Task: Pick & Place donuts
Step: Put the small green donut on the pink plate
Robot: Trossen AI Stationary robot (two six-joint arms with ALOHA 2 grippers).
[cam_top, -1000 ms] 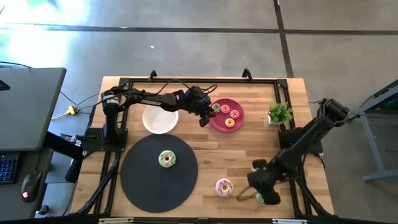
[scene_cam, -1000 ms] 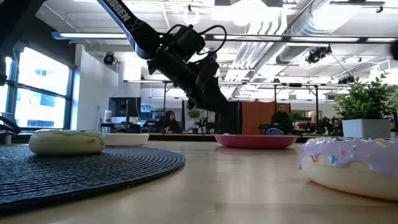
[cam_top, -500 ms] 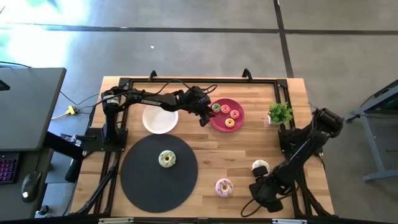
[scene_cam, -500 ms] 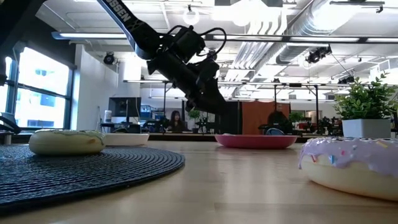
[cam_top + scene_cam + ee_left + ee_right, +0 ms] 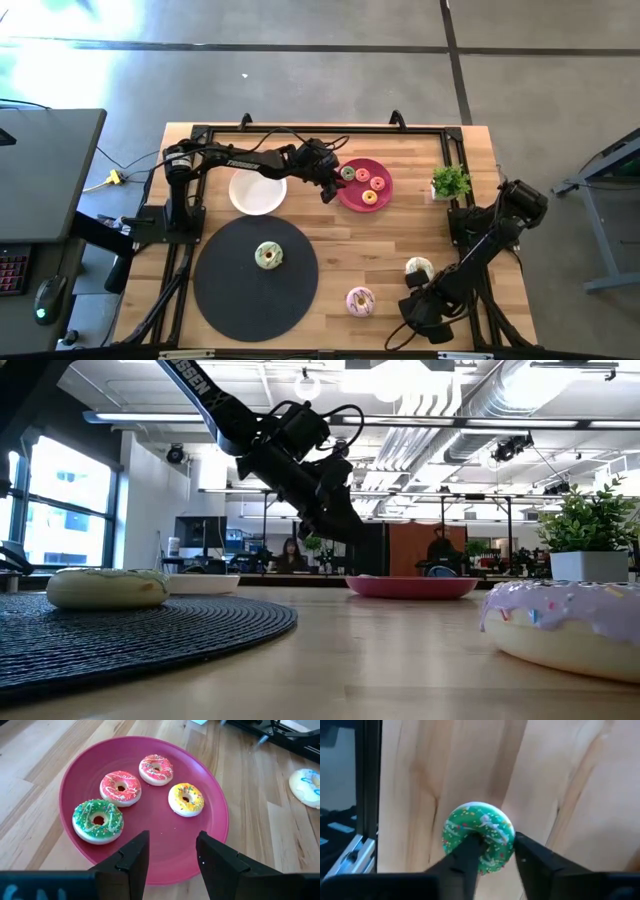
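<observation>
A round red plate (image 5: 364,185) sits far on the wooden table (image 5: 400,240), holding four small donuts (image 5: 186,799). A round white plate (image 5: 257,193) lies left of it; a round dark woven mat (image 5: 255,272) lies nearer, carrying a cream-iced donut (image 5: 268,256).

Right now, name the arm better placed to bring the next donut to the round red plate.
Right: its pincer grips a small green sprinkled donut at the table's near right corner. The left pincer hovers open and empty above the red plate.
</observation>
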